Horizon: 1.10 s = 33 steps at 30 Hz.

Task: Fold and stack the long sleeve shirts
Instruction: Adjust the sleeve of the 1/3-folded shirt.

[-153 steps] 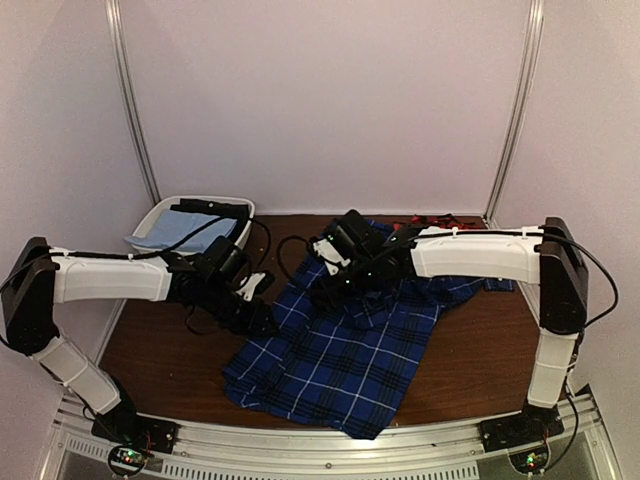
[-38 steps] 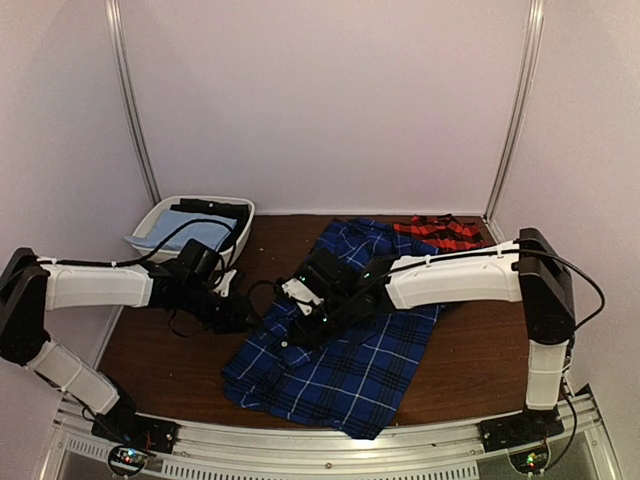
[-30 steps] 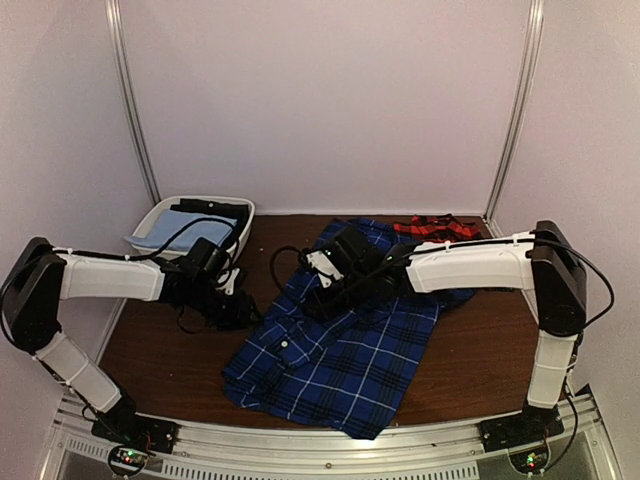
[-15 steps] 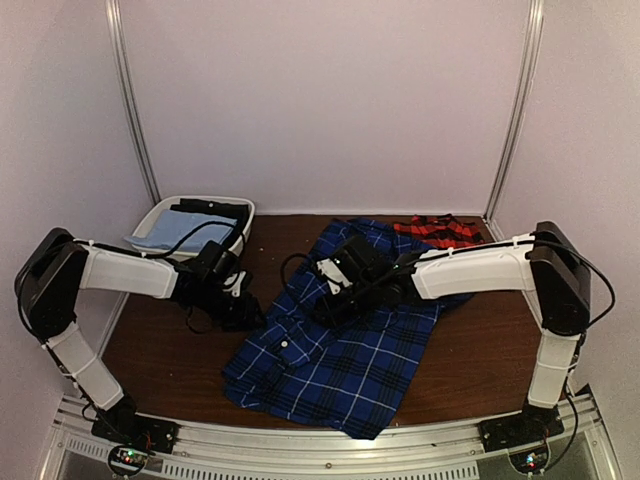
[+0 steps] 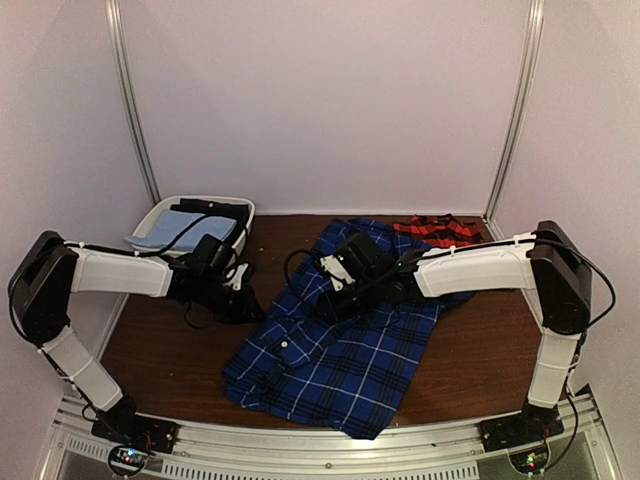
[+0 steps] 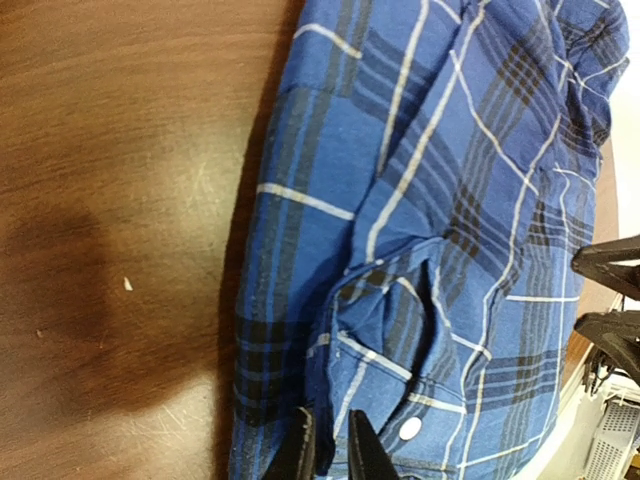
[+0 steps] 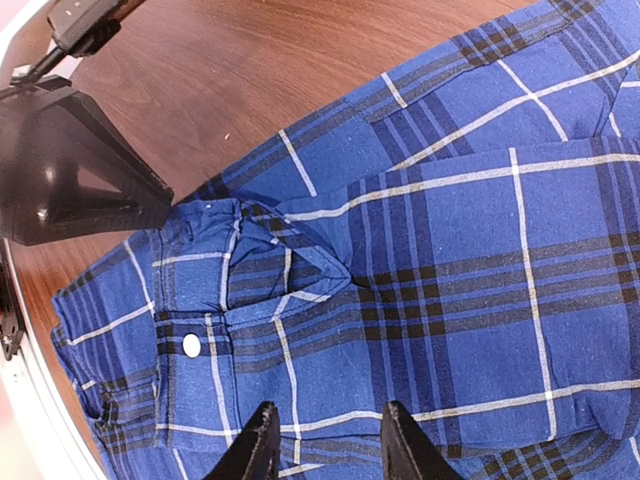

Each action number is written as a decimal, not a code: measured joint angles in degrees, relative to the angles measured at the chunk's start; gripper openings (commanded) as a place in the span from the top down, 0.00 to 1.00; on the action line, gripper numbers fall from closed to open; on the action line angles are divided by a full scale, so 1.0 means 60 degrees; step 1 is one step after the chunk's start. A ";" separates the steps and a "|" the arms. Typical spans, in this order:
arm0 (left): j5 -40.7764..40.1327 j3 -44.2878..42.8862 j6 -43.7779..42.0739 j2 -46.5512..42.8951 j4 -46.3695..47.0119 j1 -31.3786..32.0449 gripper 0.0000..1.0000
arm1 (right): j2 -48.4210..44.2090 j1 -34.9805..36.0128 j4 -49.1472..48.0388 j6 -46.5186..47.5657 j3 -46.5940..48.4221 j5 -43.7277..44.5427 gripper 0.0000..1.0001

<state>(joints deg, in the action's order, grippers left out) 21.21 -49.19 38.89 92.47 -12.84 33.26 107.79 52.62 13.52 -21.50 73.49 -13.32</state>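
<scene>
The red-and-black shirt (image 5: 437,229) shows only as a strip beyond the far edge of the blue plaid shirt (image 5: 340,360), the rest hidden behind the right arm (image 5: 480,265), which also covers part of the blue plaid shirt's far half. In the left wrist view the blue plaid shirt runs off the top and bottom edges. There the fingers (image 6: 362,458) of the left gripper (image 6: 328,412), cut off by the bottom edge over its hem, stand so close that whether they pinch cloth cannot be told. The fingers (image 7: 260,450) of the right gripper (image 7: 328,405) are likewise cut off, above the blue plaid shirt.
</scene>
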 measured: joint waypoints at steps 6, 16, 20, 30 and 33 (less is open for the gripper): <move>0.0015 -0.0004 -0.0182 -0.0182 -0.0015 0.0160 0.82 | 0.0000 0.0000 -0.0073 -0.0040 0.0000 -0.0091 0.64; 0.0015 -0.0047 -0.0375 -0.0182 -0.0113 0.0353 0.98 | 0.0004 0.0000 -0.0200 -0.0142 0.0000 -0.0182 0.64; -0.0098 -0.0168 -0.0470 -0.0178 -0.0372 0.0579 1.00 | 0.0004 0.0000 -0.0233 -0.0149 0.0000 -0.0204 0.64; -0.0674 -0.0357 -0.0546 -0.0211 -0.1563 0.1042 1.00 | 0.0033 -0.0044 -0.0237 -0.0146 0.0004 -0.0200 0.64; -0.0889 -0.0357 -0.0561 -0.0448 -0.2178 0.1042 1.00 | 0.0040 -0.0127 -0.0229 -0.0131 0.0004 -0.0200 0.64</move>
<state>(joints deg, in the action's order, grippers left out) 15.88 -51.33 35.53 89.78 -25.91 39.51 108.03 51.86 12.14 -22.28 73.52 -14.52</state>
